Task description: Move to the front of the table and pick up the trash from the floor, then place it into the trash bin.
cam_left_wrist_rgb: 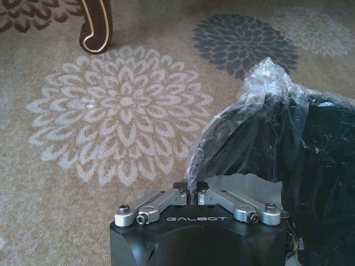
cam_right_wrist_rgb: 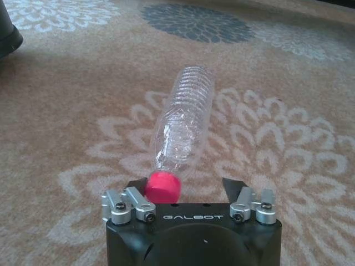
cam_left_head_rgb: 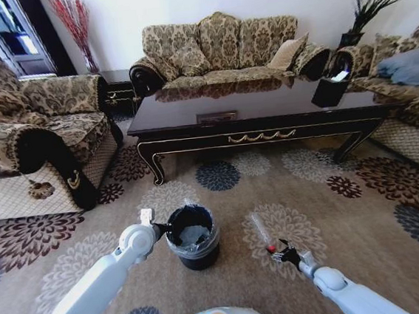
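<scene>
Right wrist view: right gripper (cam_right_wrist_rgb: 186, 188) is sitting low over the floor (cam_right_wrist_rgb: 66, 122) with jaws spread, the red cap of a clear plastic bottle (cam_right_wrist_rgb: 183, 124) lying between them near one finger; the bottle is lying flat on a cream flower medallion. Left gripper (cam_left_wrist_rgb: 194, 195) is pinched closed on the liner bag (cam_left_wrist_rgb: 260, 88) at the trash bin (cam_left_head_rgb: 193, 237) rim. Beyond, the table (cam_left_head_rgb: 257, 115) is standing before the sofa (cam_left_head_rgb: 221, 48).

patterned carpet floor (cam_left_head_rgb: 333, 212), trash bin (cam_left_head_rgb: 193, 236), clear bottle (cam_left_head_rgb: 261, 232)
</scene>
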{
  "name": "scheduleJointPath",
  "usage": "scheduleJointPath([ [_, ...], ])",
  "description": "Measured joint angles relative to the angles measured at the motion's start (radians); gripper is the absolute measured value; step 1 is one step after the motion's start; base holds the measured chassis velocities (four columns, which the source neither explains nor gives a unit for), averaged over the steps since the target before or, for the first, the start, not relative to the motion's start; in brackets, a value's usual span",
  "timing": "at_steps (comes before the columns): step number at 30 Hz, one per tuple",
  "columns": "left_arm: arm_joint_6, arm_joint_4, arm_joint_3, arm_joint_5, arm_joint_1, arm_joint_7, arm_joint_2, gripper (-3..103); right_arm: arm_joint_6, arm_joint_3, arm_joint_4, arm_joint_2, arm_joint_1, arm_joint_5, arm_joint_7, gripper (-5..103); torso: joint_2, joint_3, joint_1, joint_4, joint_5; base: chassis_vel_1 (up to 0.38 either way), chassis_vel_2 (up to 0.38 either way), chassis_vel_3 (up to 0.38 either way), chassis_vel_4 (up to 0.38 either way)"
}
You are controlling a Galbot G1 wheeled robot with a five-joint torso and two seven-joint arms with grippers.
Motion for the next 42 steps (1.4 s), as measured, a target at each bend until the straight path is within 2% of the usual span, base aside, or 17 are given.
scheduleJointPath([
  [3, 0.000, 0.006, -0.001, 0.003, 0.001, 0.003, -0.001, 3, 0.002, -0.003, 0.001, -0.001, 0.001, 0.000, -0.001, 60, 0.000, 0.000, 0.000, 0.0000, 0.0000, 0.000, 0.000, 0.000, 0.000],
  [5, 0.000, 0.008, -0.001, 0.005, 0.001, 0.003, -0.004, 3, 0.002, -0.005, 0.002, -0.003, 0.001, 0.000, -0.001, 60, 0.000, 0.000, 0.000, 0.0002, -0.0001, 0.000, 0.000, 0.000, 0.000],
  [8, 0.000, 0.009, -0.002, 0.006, 0.002, 0.004, -0.012, 3, 0.007, -0.009, 0.002, -0.004, -0.001, -0.007, -0.004, 44, 0.000, 0.000, 0.000, -0.0002, -0.0001, 0.000, 0.000, 0.000, 0.000],
  [9, 0.000, 0.009, -0.002, 0.006, 0.002, 0.004, -0.012, 3, 0.007, -0.009, 0.002, -0.004, -0.001, -0.007, -0.004, 44, 0.000, 0.000, 0.000, -0.0002, -0.0001, 0.000, 0.000, 0.000, 0.000],
  [11, 0.000, 0.009, -0.002, 0.006, 0.004, 0.004, -0.014, 3, 0.008, -0.008, 0.003, -0.004, -0.004, -0.013, -0.006, 33, 0.000, 0.000, 0.000, -0.0002, -0.0001, 0.000, 0.000, 0.000, 0.000],
  [13, 0.000, 0.008, -0.002, 0.009, 0.007, 0.004, -0.015, 3, 0.008, -0.001, 0.004, -0.002, -0.004, -0.020, -0.010, 30, 0.000, 0.000, 0.000, 0.0001, 0.0000, 0.000, 0.000, 0.000, 0.000],
  [23, 0.000, -0.006, -0.003, 0.012, 0.017, 0.004, -0.013, 3, 0.009, 0.033, 0.033, -0.008, -0.031, -0.024, -0.009, 30, 0.000, 0.000, 0.000, 0.0000, -0.0001, 0.000, 0.000, 0.000, 0.000],
  [30, 0.000, -0.005, 0.014, 0.017, 0.005, 0.001, -0.014, 3, 0.012, 0.115, 0.133, -0.033, -0.113, -0.005, -0.009, 30, 0.000, 0.000, 0.000, -0.0004, -0.0001, 0.000, 0.000, 0.000, 0.000],
  [33, 0.000, 0.009, 0.055, 0.020, -0.026, -0.015, -0.030, 3, 0.014, 0.182, 0.216, -0.054, -0.171, 0.021, -0.010, 30, 0.000, 0.000, 0.000, 0.0006, 0.0000, 0.000, 0.000, 0.000, 0.000],
  [41, 0.000, 0.046, 0.198, 0.014, -0.146, -0.049, -0.077, 3, 0.018, 0.335, 0.379, -0.091, -0.299, 0.062, -0.013, 30, 0.000, 0.000, 0.000, -0.0002, -0.0002, 0.000, 0.000, 0.000, 0.000],
  [42, 0.000, 0.059, 0.239, 0.010, -0.179, -0.057, -0.089, 3, 0.018, 0.378, 0.434, -0.099, -0.348, 0.071, -0.017, 30, 0.000, 0.000, 0.000, -0.0001, 0.0000, 0.000, 0.000, 0.000, 0.000],
])
